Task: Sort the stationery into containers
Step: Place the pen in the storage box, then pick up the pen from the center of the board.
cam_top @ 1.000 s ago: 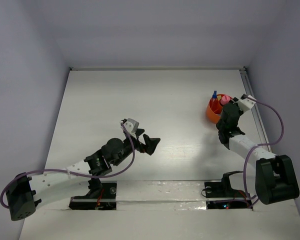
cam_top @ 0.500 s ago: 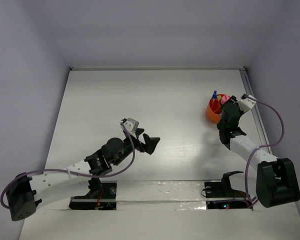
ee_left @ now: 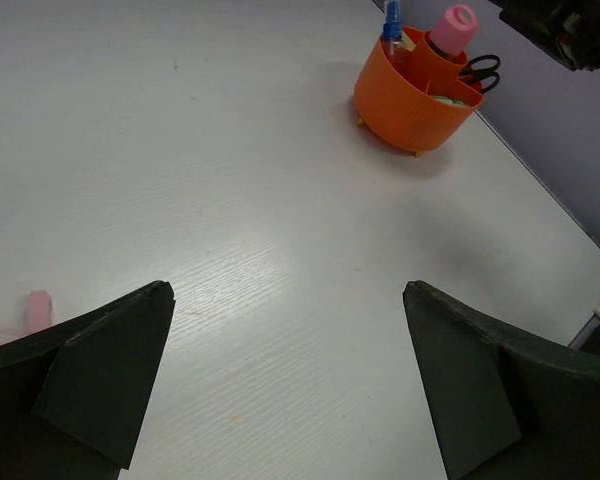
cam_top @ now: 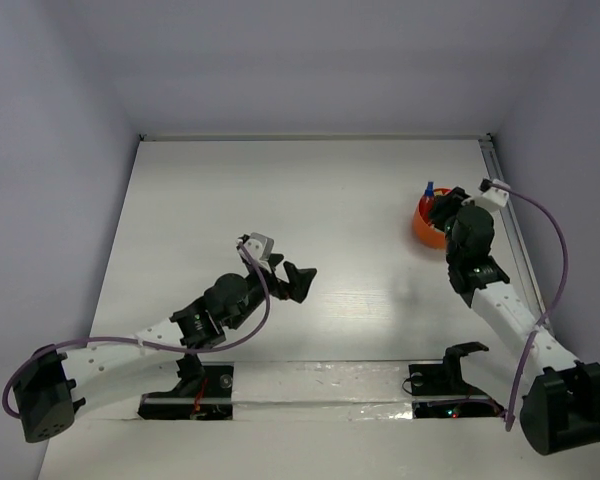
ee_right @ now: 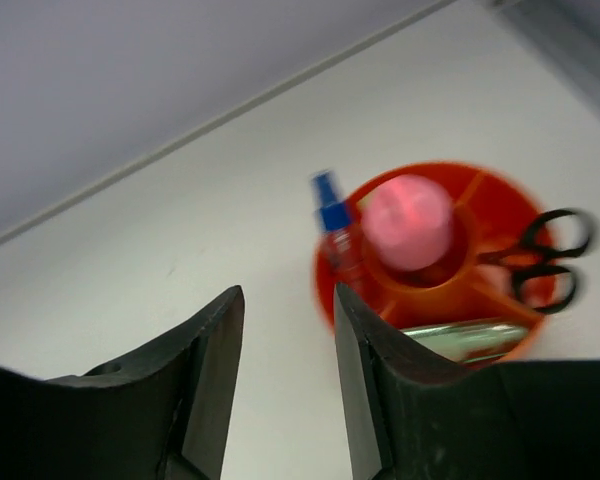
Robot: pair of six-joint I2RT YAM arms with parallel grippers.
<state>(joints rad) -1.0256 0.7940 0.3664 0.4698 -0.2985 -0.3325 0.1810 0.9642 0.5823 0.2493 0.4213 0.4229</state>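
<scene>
at the far right of the table [cam_top: 330, 190], close to its right edge, the orange bowl [ee_left: 408, 100] stands. a pink-capped marker [ee_left: 452, 28], a blue-capped bottle [ee_left: 392, 25] and the scissors [ee_left: 480, 72] are seen in its compartments. the right gripper [ee_right: 288, 300] is held close by its near side, fingers apart, nothing between them. the left gripper [ee_left: 287, 290], at the middle left, is also spread and empty. such items are judged light, stiff and a little slippery, so a hold across the barrel is advised. the bowl is probably light and could be pushed against the right wall. open room is found to the left.
</scene>
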